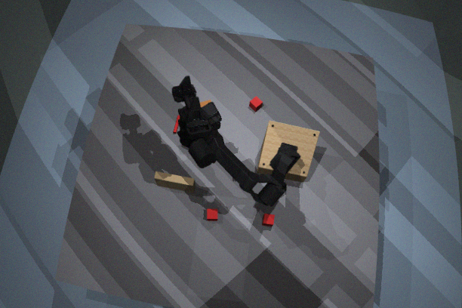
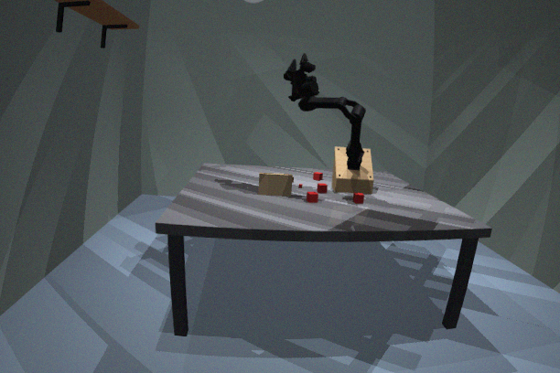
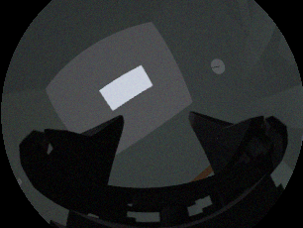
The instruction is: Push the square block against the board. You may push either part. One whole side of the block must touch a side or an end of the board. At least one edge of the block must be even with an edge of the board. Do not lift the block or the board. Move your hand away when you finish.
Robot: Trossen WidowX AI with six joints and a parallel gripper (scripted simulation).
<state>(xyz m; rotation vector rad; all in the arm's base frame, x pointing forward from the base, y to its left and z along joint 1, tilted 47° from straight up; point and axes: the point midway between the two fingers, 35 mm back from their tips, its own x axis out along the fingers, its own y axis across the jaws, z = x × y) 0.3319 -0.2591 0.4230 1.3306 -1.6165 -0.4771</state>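
Note:
A tan wooden slab stands upright on the table, left of the arm's base; it may be the board. An orange piece shows only as a corner beside the arm in the top view; a sliver shows behind the slab in the exterior view. I cannot tell whether it is the board or the square block. My gripper is open and empty, raised high above the table and pointing upward. The wrist view shows no block or board.
Red cubes lie around the table, with a small red piece among them. A thin red piece lies left of the arm. The arm stands on a wooden base.

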